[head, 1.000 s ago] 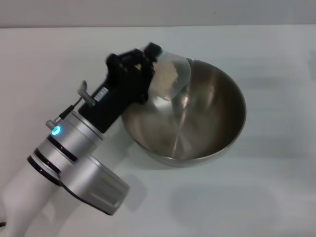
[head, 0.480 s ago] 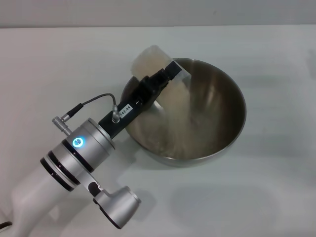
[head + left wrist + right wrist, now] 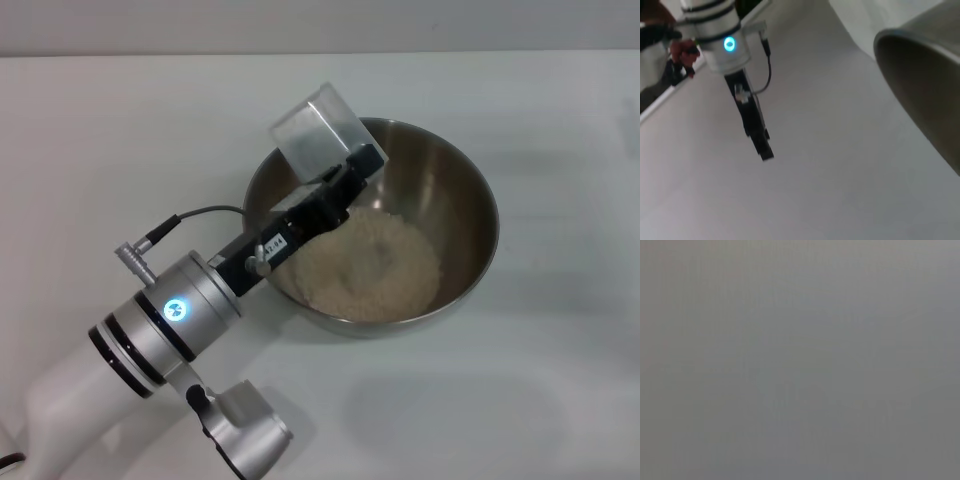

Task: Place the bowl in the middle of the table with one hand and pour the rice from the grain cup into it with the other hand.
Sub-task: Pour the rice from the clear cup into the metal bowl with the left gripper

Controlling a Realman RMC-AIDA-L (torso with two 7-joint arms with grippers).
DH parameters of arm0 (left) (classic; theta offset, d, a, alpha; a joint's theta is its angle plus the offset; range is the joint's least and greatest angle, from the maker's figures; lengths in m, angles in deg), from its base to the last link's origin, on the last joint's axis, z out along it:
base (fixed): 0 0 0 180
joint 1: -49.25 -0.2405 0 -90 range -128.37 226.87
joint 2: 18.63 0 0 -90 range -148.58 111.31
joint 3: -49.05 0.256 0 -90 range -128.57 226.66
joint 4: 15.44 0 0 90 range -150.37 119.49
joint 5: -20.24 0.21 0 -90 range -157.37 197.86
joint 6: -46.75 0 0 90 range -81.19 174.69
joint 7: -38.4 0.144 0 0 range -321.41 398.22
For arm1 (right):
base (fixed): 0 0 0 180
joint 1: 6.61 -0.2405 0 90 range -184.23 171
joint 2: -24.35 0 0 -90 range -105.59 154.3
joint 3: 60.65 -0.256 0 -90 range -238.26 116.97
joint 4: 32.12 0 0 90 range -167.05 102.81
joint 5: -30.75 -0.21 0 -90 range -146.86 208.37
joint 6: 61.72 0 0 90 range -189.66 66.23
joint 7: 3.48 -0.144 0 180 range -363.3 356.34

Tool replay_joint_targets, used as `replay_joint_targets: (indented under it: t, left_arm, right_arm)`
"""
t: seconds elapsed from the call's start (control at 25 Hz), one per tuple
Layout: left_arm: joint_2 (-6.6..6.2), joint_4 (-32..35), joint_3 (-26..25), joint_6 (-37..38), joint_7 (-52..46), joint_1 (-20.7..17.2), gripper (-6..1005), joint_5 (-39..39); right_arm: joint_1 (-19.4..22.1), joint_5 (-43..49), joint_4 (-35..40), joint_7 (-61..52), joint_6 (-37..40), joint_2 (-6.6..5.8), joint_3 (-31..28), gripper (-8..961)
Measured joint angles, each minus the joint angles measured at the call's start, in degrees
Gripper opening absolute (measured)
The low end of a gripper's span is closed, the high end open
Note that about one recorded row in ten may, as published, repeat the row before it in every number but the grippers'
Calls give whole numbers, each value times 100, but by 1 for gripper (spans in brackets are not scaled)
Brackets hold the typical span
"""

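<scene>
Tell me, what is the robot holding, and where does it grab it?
The left hand holds the grain cup by its side, tipped over the bowl.

A small white label (image 3: 277, 243) on the black body of the left gripper (image 3: 340, 185) carries print too small to read; no other text shows.

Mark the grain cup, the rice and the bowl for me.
grain cup (image 3: 312, 132), head view, upturned frosted side wall.
rice (image 3: 365, 265), head view, middle of the heap.
bowl (image 3: 462, 215), head view, bare inner wall.
</scene>
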Motion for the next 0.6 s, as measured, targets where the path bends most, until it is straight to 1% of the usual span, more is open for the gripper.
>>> replay_joint_targets:
  t: [0.6]
  left_arm:
    - [1, -7, -33, 13, 47, -23, 49, 145]
  right_arm:
    - [7, -14, 0, 2, 10, 38, 0, 574]
